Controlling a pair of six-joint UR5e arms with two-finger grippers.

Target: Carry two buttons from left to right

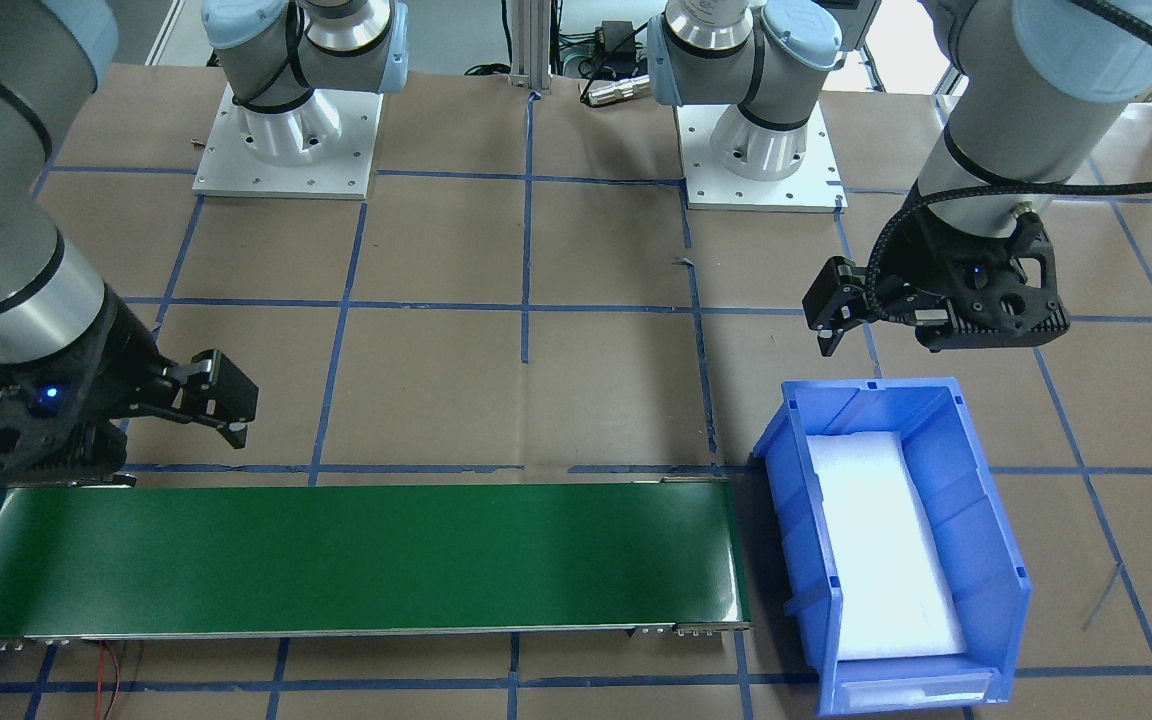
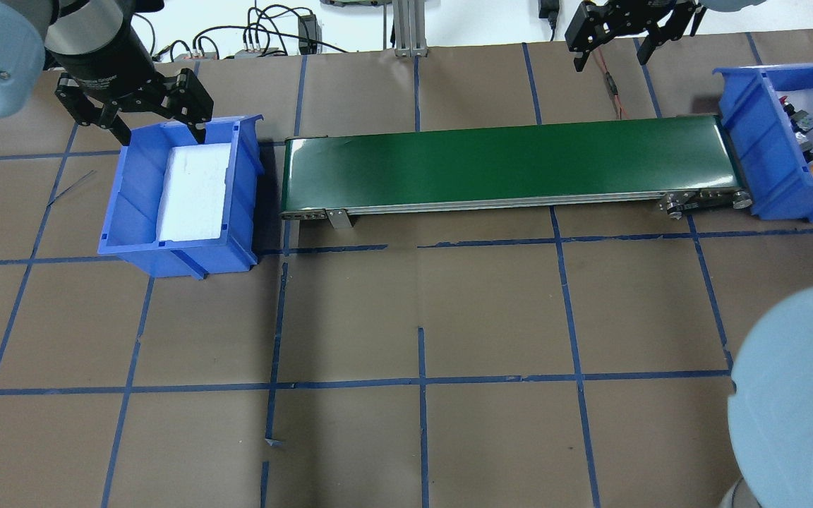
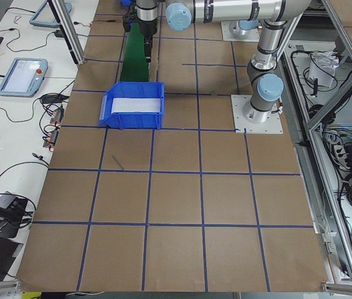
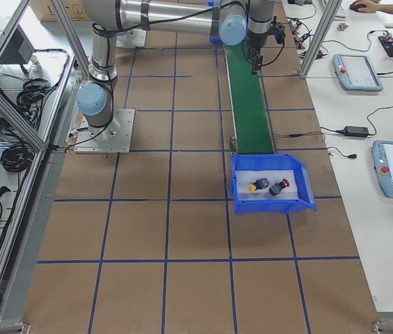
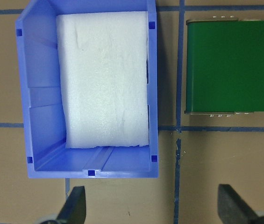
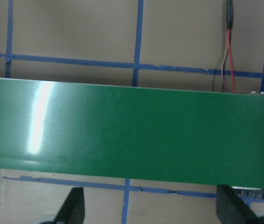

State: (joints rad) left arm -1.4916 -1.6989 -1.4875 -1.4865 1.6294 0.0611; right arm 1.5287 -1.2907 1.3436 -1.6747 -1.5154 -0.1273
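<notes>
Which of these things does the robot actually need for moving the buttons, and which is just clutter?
Part of the job: red button, yellow button, right bin holding both, left bin, green belt, left hand, right hand, both open.

Just lying about: tablet on the side bench, cables, red wire.

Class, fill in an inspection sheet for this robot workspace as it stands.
Surface: brown-papered table, blue tape grid, green belt across it.
Job's things: red button and yellow button lie in the right bin; left bin holds only foam.
Clutter: cables on the side benches.
Grippers: left gripper open, above left bin; right gripper open, above belt.
Cables: red wire beside belt.
Surroundings: pendants on side benches.
</notes>
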